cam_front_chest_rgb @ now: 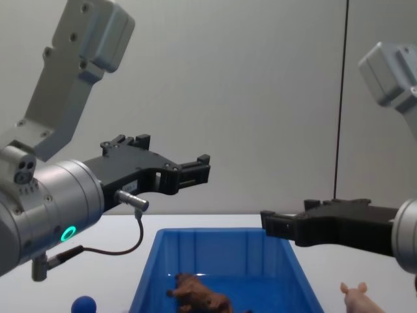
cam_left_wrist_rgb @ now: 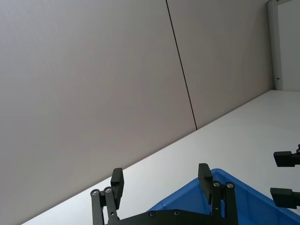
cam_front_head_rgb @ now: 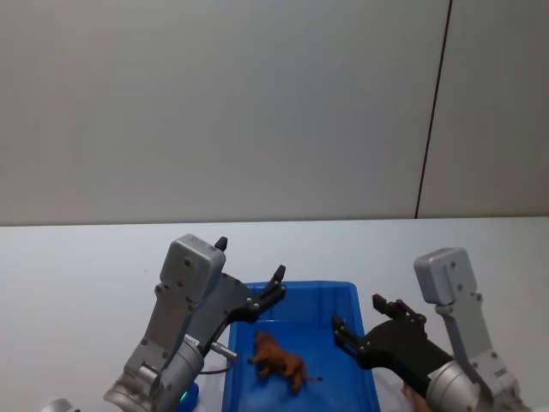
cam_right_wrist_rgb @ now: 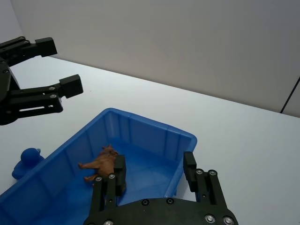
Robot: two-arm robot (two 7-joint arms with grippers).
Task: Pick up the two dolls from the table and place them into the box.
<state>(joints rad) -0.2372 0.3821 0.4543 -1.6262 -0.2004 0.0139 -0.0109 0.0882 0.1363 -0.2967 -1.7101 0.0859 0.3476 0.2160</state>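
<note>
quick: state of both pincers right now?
Left pincer: open, empty, raised above the box.
Right pincer: open, empty, above its right rim.

A robot test lab, as I read it from my remote station: a bare white table (cam_front_head_rgb: 77, 257) stands against plain grey wall panels (cam_front_head_rgb: 214, 103) split by one dark seam (cam_front_head_rgb: 433, 112), with a blue plastic box (cam_front_head_rgb: 313, 285) as the workpiece. The pale upright in the corner may be a door frame (cam_left_wrist_rgb: 272, 47).

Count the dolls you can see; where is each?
2. The brown lion doll lies inside the blue box; the pink pig doll sits on the table right of it.
</note>
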